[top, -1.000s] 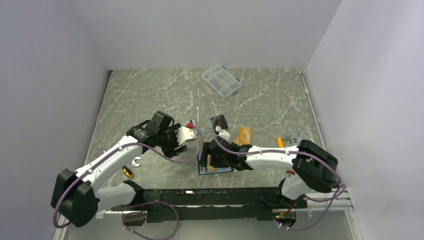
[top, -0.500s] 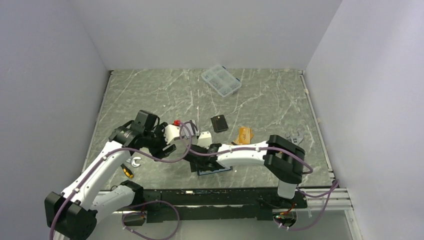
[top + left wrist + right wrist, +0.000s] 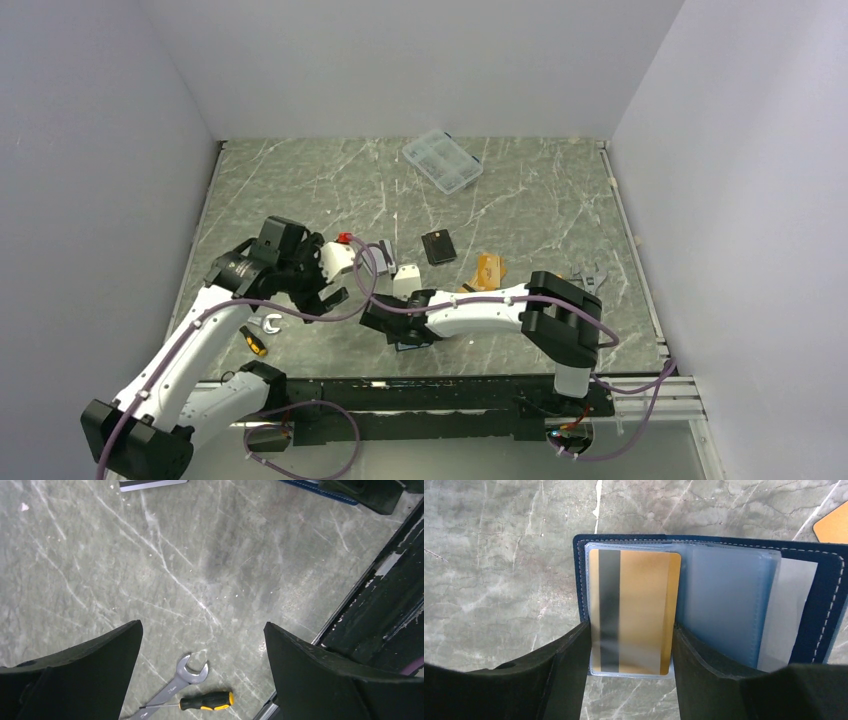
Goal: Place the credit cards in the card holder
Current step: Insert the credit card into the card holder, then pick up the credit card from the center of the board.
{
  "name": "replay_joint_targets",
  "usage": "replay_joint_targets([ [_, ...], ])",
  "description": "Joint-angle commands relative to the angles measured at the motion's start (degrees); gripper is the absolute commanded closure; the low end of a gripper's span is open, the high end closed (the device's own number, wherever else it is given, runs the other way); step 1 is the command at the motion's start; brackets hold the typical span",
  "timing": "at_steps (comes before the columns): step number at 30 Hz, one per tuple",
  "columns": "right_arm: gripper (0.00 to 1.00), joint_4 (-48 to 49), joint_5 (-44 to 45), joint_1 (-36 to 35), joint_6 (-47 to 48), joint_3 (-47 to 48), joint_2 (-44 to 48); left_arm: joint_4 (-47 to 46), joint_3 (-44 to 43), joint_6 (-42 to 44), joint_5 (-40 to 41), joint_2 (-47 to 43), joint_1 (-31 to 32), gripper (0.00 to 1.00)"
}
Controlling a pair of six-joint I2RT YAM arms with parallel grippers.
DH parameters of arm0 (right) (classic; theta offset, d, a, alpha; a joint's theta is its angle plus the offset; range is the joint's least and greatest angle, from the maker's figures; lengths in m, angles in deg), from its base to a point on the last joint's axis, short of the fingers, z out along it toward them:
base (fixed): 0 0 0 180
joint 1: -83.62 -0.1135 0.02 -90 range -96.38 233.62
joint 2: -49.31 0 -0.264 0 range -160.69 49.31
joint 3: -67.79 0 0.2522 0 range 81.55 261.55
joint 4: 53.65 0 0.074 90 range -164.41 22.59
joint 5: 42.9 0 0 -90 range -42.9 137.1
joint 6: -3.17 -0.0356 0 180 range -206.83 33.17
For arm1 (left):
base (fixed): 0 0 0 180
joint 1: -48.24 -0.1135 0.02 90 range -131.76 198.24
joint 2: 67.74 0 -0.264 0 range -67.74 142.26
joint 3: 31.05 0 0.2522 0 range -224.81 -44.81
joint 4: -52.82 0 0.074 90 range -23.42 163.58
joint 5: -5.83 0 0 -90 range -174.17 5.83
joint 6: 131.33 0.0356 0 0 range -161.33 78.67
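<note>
A: Where was the card holder (image 3: 814,580)?

B: Open and flat on the surface (image 3: 300,190), near the front edge. A gold card (image 3: 644,595), stripe side up, sat in one clear sleeve.

A: Right pincer (image 3: 629,629)?

B: Partly open, fingers astride the sleeve and card, pads at the long edges. Couldn't tell whether it pinched or only touched.

A: Left pincer (image 3: 202,626)?

B: Spread wide and empty, above a wrench (image 3: 175,687) and screwdriver (image 3: 207,700), well apart from the holder.

A: Other cards?

B: A black card (image 3: 438,247) and an orange card (image 3: 488,270) lay loose beyond the holder.

A: The step in hand?

B: Seating the gold card, I judged. Squeeze lightly so it doesn't bow, push straight along the sleeve, and keep the holder from sliding.
</note>
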Motion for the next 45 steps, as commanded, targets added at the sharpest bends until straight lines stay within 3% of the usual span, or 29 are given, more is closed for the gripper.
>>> replay_joint_targets([
  [1,0.58,-1.1,-1.2,-0.2,1.6,-1.3,-1.1,1.5,-2.9,-1.5,5.1,-2.9,-0.4,0.01],
  [5,0.56,0.2,-2.0,-0.3,2.5,-1.9,-0.5,1.7,-2.5,-2.7,12.1,-5.6,-0.8,0.01],
  [9,0.42,1.5,-2.1,0.1,3.2,-3.1,2.4,-2.1,0.7,-5.4,25.4,-7.2,-1.1,0.01],
  [14,0.28,5.4,-3.7,1.2,4.2,-5.9,8.4,1.3,-1.2,-5.9,30.0,-4.9,-1.1,0.01],
  [20,0.2,6.7,-5.7,4.1,6.0,-7.7,15.9,2.0,-4.6,-6.7,22.6,-7.0,-1.1,0.01],
  [32,0.2,2.0,-8.2,17.2,11.3,-13.3,34.7,2.5,-2.4,-2.3,15.5,-4.5,-1.2,0.01],
  [35,0.24,3.0,-9.7,19.6,10.1,-18.5,38.6,2.9,-0.9,-1.5,12.1,-4.5,-1.1,0.0],
  [41,0.4,4.8,-11.1,20.7,7.3,-25.3,40.2,5.0,0.3,-2.2,3.8,-0.9,-1.1,0.01],
  [45,0.4,4.1,-11.3,23.9,8.5,-25.1,40.7,3.2,1.0,-2.6,0.7,-0.7,-1.1,0.01],
])
